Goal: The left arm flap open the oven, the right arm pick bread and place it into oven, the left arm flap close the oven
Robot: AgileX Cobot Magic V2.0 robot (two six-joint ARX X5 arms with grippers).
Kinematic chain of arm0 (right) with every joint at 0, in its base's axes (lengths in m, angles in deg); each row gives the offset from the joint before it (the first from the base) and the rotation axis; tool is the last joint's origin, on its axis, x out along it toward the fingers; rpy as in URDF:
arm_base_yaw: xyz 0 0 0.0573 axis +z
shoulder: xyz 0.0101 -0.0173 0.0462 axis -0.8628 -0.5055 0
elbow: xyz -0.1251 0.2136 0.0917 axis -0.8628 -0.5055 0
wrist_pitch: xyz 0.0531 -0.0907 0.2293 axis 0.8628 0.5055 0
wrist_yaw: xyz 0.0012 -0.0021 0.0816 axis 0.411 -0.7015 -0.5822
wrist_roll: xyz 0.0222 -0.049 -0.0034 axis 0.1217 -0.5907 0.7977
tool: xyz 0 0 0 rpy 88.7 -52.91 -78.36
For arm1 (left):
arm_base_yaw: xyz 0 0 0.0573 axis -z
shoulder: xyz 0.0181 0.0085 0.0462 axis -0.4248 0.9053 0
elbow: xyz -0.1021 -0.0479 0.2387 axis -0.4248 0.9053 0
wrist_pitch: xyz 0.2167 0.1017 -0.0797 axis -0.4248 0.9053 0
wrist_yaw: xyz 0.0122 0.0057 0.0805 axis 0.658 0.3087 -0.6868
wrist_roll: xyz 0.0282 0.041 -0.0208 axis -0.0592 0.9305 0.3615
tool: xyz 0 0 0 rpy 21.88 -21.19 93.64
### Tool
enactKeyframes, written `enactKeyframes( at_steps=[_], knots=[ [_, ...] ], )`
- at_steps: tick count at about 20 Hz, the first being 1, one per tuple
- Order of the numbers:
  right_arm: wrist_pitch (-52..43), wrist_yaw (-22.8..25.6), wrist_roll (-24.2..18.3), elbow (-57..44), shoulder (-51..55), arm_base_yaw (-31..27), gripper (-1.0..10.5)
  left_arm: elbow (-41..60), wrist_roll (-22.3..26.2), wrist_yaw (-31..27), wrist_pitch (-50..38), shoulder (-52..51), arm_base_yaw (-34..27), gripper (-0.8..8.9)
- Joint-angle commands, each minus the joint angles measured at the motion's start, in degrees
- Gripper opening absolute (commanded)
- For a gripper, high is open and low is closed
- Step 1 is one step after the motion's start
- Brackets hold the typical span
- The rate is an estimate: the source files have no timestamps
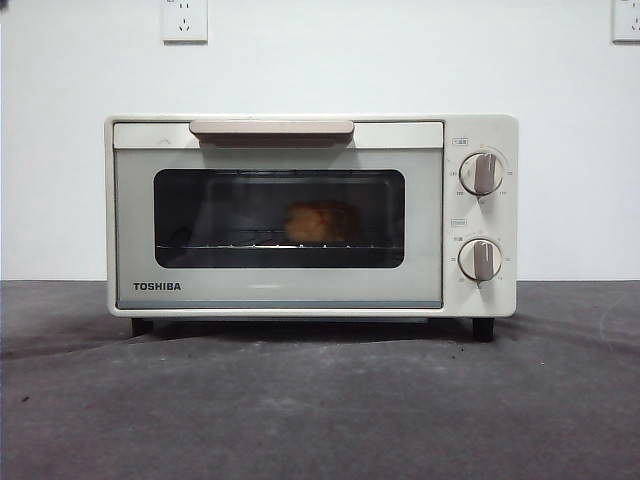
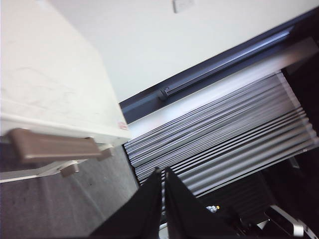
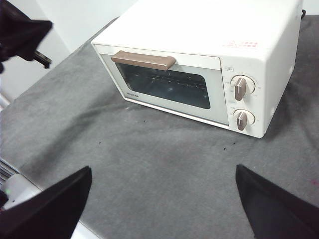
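Golden bread (image 1: 320,222) inside shut oven (image 1: 280,290) (tools clear).

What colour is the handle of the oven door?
Beige handle on the oven, clearest in the front view.

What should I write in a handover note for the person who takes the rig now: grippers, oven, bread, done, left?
Left gripper: shut, empty, off the oven's left side near the handle.
Right gripper: open, empty, held back over the table in front of the oven.
Bread: inside on the wire rack, seen through the window.
Door: closed.
Done: all three steps appear complete.
Left: nothing obvious; perhaps only parking the arms.
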Motion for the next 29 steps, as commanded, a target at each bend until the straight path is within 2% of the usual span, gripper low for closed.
enactKeyframes(
  at_steps=[1, 5, 9, 12, 13, 14, 16, 19, 29],
  knots=[
    [-0.7, 0.2, -2.2, 1.0, -0.2, 0.6, 4.6, -0.8, 4.1, 0.0, 3.5, -3.8, -0.1, 0.16],
    [-0.9, 0.2, -3.4, 1.0, -0.2, 0.6, 3.5, -0.8, 11.3, -0.7, 13.4, -10.1, -0.1, 0.16],
    [-0.9, 0.7, -5.0, 1.0, -0.2, 0.6, 0.2, -0.8, 25.8, -7.1, 32.0, -18.4, 0.0, 0.16],
    [-0.9, 1.9, -6.2, 1.0, -0.2, 0.6, 0.1, -0.8, 39.4, -16.9, 47.0, -25.0, 0.0, 0.16],
    [-0.9, 2.0, -6.2, 1.0, -0.2, 0.6, 0.1, -0.8, 43.1, -20.2, 52.2, -27.3, 0.0, 0.16],
    [-0.9, 2.2, -6.1, 1.0, -0.2, 0.6, 0.1, -0.8, 44.9, -21.9, 55.5, -29.0, 0.0, 0.16],
    [-0.9, 2.4, -5.9, 1.0, -0.2, 0.6, 0.1, -0.8, 46.6, -23.2, 61.4, -32.2, -0.1, 0.16],
    [-0.9, 2.4, -5.9, 1.0, -0.2, 0.6, 0.1, -0.8, 46.6, -23.2, 65.6, -35.6, -0.1, 0.16],
    [-1.0, 2.4, -5.9, 1.0, -0.2, 0.6, 0.1, -0.8, 46.6, -23.2, 66.4, -40.7, -0.1, 0.16]
  ],
)
